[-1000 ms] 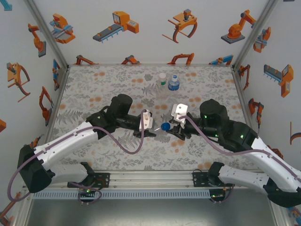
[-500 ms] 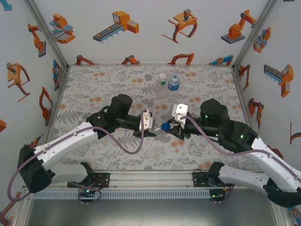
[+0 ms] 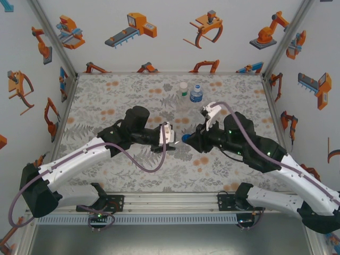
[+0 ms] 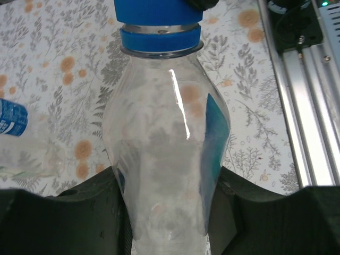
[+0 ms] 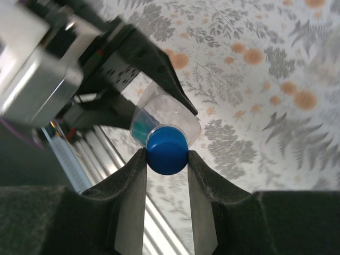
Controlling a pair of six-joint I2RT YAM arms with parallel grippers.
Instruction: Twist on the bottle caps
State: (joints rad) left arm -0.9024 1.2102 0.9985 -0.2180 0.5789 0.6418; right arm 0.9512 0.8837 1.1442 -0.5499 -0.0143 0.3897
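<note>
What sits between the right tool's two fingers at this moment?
The right tool is closed on a blue cap, which sits on the neck of the clear bottle gripped by the left tool. The right wrist view shows it.

Both arms reach inward from the table's near edge, wrists meeting mid-table. The left gripper [image 3: 170, 139] clamps the bottle [image 4: 164, 159]; the right gripper [image 5: 167, 159] pinches its blue cap [image 5: 167, 150].

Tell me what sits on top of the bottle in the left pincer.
A blue cap sits on the neck of the bottle, gripped between the fingers of the right pincer. The cap covers the threads, so how far it is screwed on cannot be told.
</note>
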